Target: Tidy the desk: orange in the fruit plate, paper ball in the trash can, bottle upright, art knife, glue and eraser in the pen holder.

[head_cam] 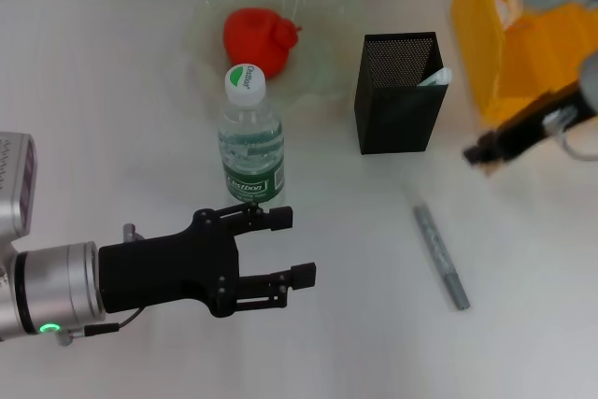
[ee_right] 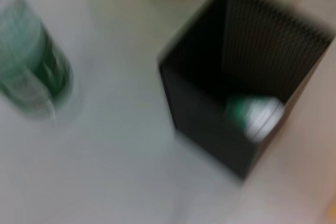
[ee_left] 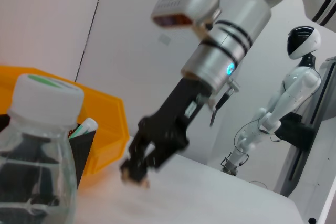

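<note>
Art knife (head_cam: 439,256) lying flat on the tabletop (head_cam: 112,100) at lower right of the head view, long axis running from upper left to lower right, below the pen holder (head_cam: 399,92). Nearer the right tool (head_cam: 481,152), hanging at mid right just beside the pen holder; cannot tell its finger state, something tan perhaps at its tip. Left tool (head_cam: 291,248) at lower left, spread wide and empty, just below the upright bottle (head_cam: 250,137), farther from the knife. Orange (head_cam: 259,38) already in the fruit plate (head_cam: 322,7).
</note>
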`<act>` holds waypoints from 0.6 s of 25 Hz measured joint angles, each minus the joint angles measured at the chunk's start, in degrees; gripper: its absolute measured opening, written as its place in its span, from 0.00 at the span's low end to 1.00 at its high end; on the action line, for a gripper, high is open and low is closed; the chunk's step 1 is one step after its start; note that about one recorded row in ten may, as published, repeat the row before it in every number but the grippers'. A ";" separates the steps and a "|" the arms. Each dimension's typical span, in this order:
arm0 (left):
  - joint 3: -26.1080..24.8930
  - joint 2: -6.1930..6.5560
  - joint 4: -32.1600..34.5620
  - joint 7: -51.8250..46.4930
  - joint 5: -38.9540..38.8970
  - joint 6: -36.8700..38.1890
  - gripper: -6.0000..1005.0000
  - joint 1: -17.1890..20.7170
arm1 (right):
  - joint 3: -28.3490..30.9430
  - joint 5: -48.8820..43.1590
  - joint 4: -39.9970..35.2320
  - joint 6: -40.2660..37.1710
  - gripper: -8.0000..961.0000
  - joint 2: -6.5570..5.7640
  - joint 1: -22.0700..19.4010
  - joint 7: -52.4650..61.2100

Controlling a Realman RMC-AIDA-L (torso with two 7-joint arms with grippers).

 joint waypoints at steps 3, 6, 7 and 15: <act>-0.14 0.00 -0.03 0.00 0.00 0.09 0.79 0.02 | 9.78 8.79 -4.70 -0.85 0.27 -0.04 -1.97 -2.54; -0.25 -0.01 -0.05 0.00 0.00 0.21 0.79 0.09 | 16.96 19.12 -3.10 0.43 0.27 -0.40 -2.23 -4.78; -0.28 0.00 -0.06 0.00 0.00 0.24 0.79 0.02 | 18.30 22.56 -1.28 1.20 0.27 -0.59 -1.90 -5.70; -0.28 0.00 0.05 -0.05 -0.01 0.41 0.80 -0.12 | 17.95 24.24 15.87 12.64 0.27 -1.30 5.74 -9.57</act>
